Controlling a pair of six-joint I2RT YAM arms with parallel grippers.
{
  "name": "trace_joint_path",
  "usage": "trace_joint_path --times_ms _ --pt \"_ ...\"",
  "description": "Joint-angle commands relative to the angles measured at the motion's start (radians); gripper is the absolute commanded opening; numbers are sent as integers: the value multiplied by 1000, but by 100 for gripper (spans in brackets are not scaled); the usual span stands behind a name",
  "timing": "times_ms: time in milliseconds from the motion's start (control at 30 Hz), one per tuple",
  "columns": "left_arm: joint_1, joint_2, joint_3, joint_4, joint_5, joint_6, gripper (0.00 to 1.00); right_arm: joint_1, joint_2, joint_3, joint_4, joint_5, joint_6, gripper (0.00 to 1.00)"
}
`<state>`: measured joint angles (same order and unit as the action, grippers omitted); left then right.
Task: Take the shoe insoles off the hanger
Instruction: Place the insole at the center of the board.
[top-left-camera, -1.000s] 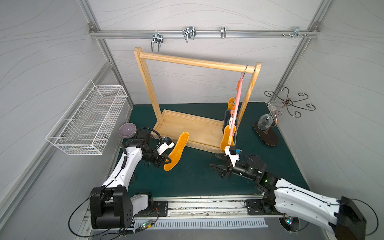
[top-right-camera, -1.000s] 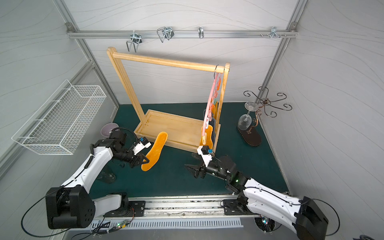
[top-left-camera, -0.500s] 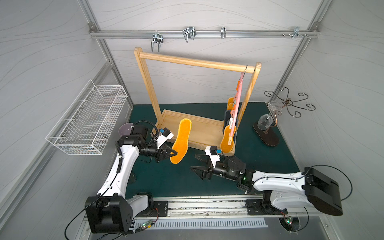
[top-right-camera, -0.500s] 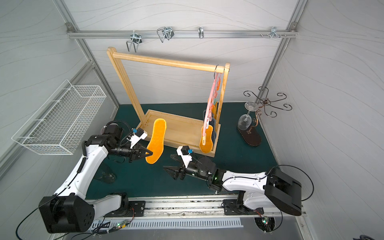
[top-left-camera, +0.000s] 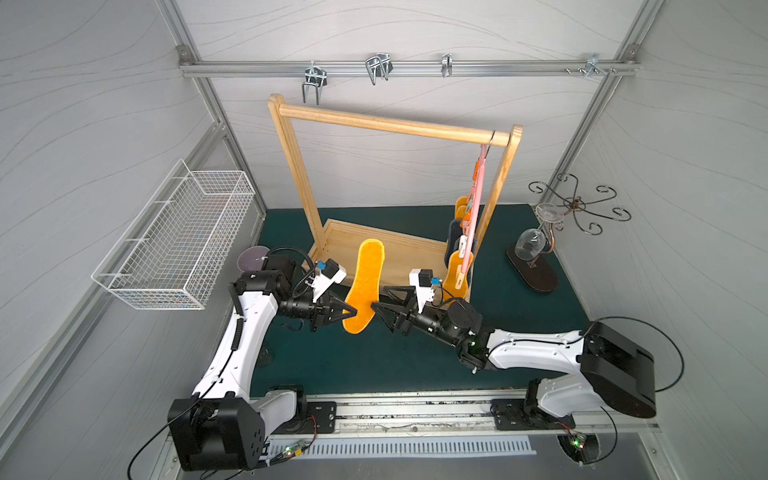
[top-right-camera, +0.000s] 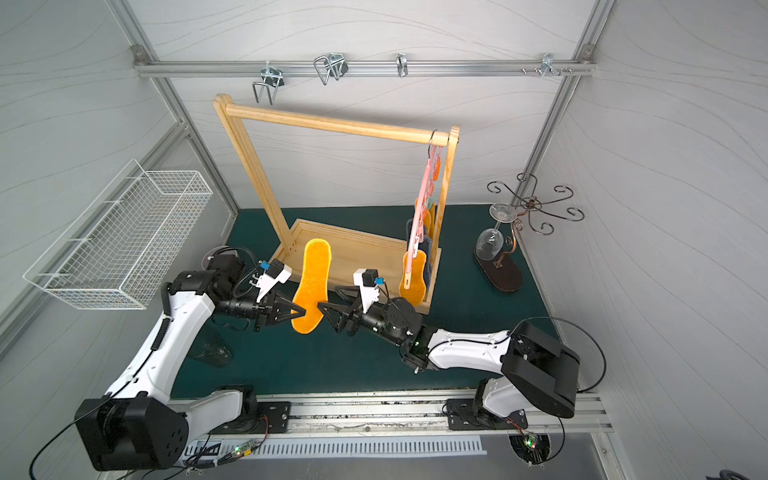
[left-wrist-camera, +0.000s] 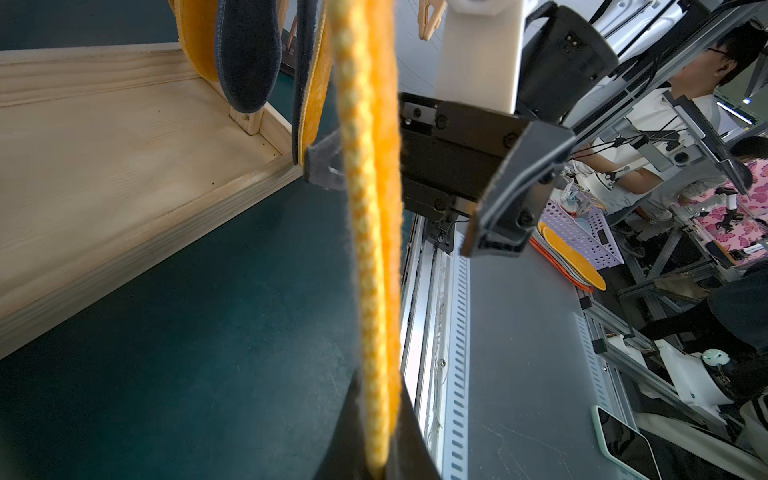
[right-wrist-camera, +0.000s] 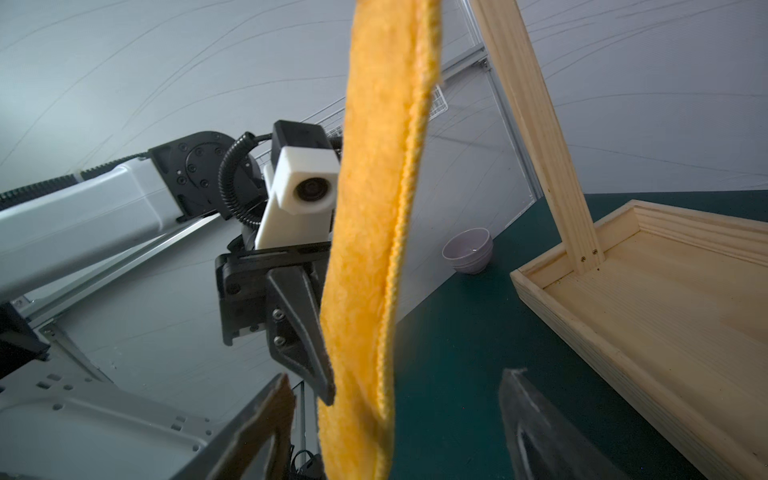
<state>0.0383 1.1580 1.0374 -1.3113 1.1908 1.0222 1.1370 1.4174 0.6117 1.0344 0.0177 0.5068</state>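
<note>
**Green mat, pale panel booth, one insole off the hanger**

Dark green mat (top-left-camera: 374, 365), grey-white panel walls, wire basket (top-left-camera: 178, 237) on a side wall. Wooden rack (top-left-camera: 390, 124) stands at the mat's back. The hanger (top-left-camera: 478, 187) hangs at the rack's right end with the other shoe insoles (top-left-camera: 455, 270) clipped on. My left gripper (top-left-camera: 353, 311) is clamped on the orange insole (top-left-camera: 365, 286), upright over mid-mat. My right gripper (top-left-camera: 380, 316) is spread apart, its fingers (right-wrist-camera: 274, 399) on either side of that insole.
</note>
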Motion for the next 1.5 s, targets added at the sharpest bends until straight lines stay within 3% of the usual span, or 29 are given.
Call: trace_joint_path --times_ms 0,200,367,567,733,900,1000,1233,1333,1467 --pt "-3 -16 40 -42 41 59 0 -7 26 41 52 -58 38 77" --pt "-3 -19 38 -53 43 66 0 -7 99 81 152 -189 33 57" --pt "-2 -17 32 -44 33 62 0 -14 151 104 231 -235 63 28" --pt "-2 -18 27 -18 16 30 0 -20 176 124 235 -279 76 0" --pt "9 -23 6 51 -18 -55 2 -29 190 116 223 -293 110 0" --pt "39 -26 -8 143 -69 -170 28 -31 189 106 127 -280 126 0" --pt "60 -33 -31 230 -121 -253 35 -31 199 112 66 -272 161 0" --pt "122 -43 -102 444 -255 -400 47 -16 239 136 -66 -203 253 0" --pt "135 -45 -135 566 -356 -483 47 -6 252 160 -190 -169 299 0" --pt "141 -40 -191 754 -532 -585 48 -8 310 171 -217 -188 394 0"
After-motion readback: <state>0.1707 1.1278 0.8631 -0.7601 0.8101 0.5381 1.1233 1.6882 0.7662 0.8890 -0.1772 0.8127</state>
